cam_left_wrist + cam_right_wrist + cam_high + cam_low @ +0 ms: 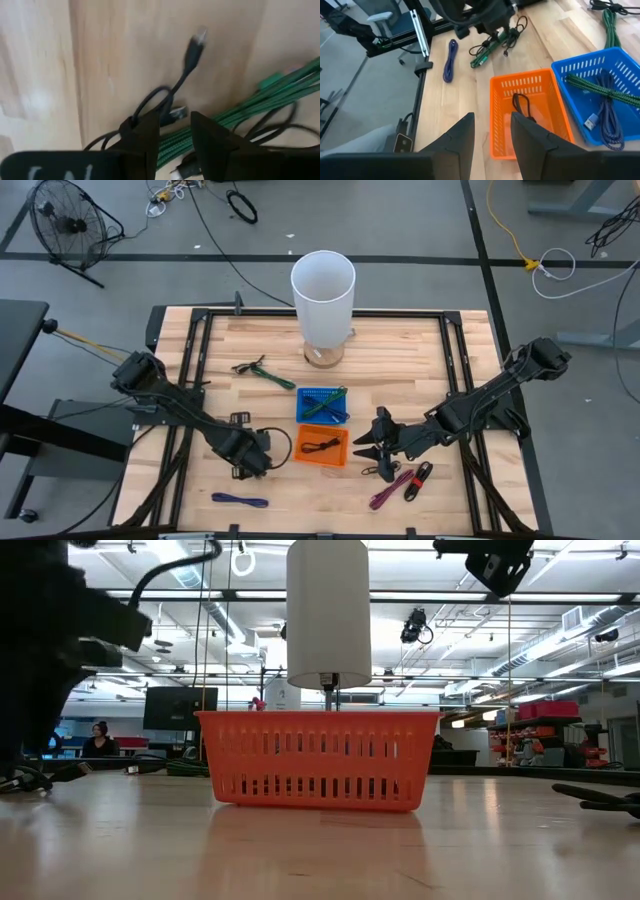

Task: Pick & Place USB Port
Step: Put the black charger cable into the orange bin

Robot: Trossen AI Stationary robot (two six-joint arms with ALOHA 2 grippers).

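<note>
From above, my left gripper (258,461) sits low over a black cable (275,442) and green cable just left of the orange basket (323,460). My right gripper (372,452) hovers right of that basket, fingers apart, holding nothing. A blue basket (322,395) lies just beyond the orange one.

From table height, the orange basket (318,760) stands centre, with a white cylinder (328,610) behind it.

My left wrist shows my fingers (150,132) slightly apart astride the black cable (165,97), its plug (194,47) lying free on the wood beside the green cable (240,112).

My right wrist shows a black cable (522,106) inside the orange basket (502,120).
</note>
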